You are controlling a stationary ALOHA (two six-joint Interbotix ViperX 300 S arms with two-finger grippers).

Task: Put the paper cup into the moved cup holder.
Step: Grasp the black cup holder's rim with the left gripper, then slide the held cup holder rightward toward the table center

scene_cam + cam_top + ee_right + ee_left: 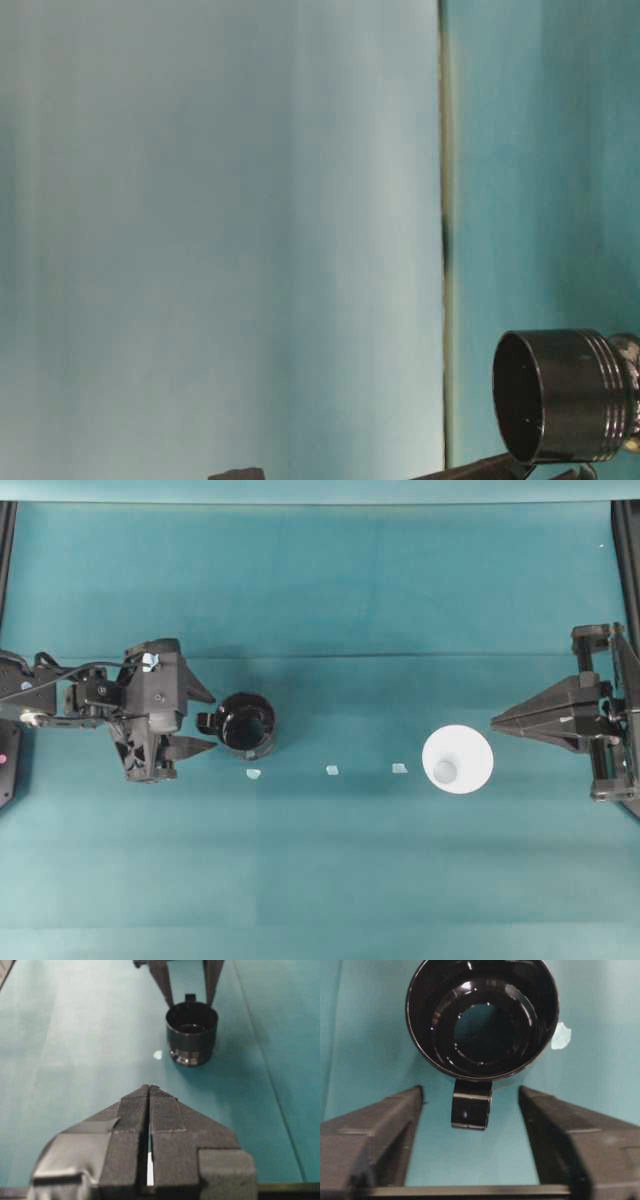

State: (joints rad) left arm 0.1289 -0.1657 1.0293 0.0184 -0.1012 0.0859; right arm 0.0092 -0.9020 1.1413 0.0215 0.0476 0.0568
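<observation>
Fingers of the left gripper (208, 721) are spread apart on either side of the tab handle (471, 1105) of the black cup holder (247, 723), without contact. Those of the right gripper (150, 1089) are pressed together, empty. The white paper cup (457, 760) is seen upright on the teal counter (330, 870), near the right gripper.

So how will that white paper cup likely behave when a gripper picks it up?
The paper cup is probably light and thin-walled, so a hard squeeze may crush its wide rim. It stands on its smaller base, so a sideways nudge could tip it. Its tapered wall might slip downward between closing fingers.
</observation>
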